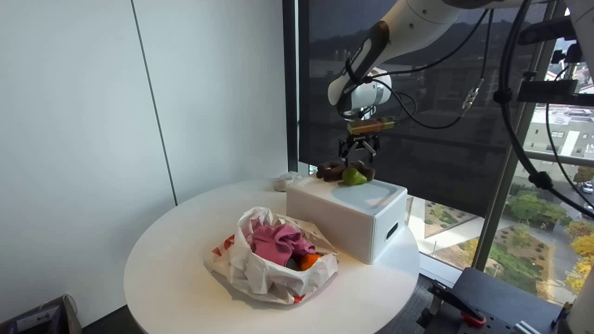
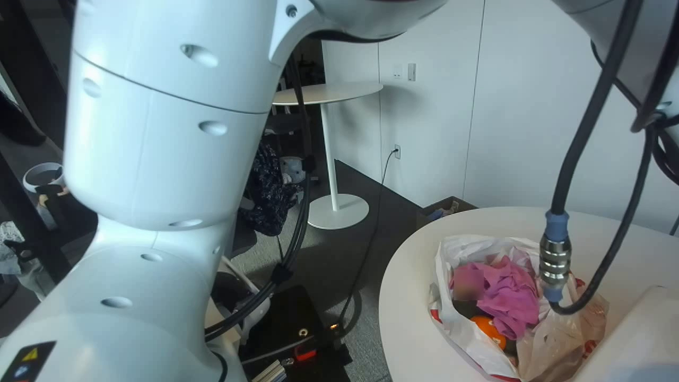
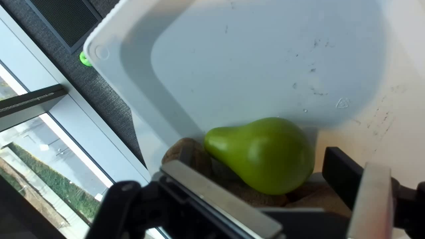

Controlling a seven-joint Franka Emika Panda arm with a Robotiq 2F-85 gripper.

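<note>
The pincer, spread wide, hangs over brown lumps beside a green pear; the lettering on the arm is blurred.

On camera I see a yellow warning triangle and a blue sign on my robot arm, plus a triangle mark on the white box.

The pear is plain green, the plastic bin white. The bag — white, marked in red — shows magenta-pink cloth and a bright orange round item.
</note>
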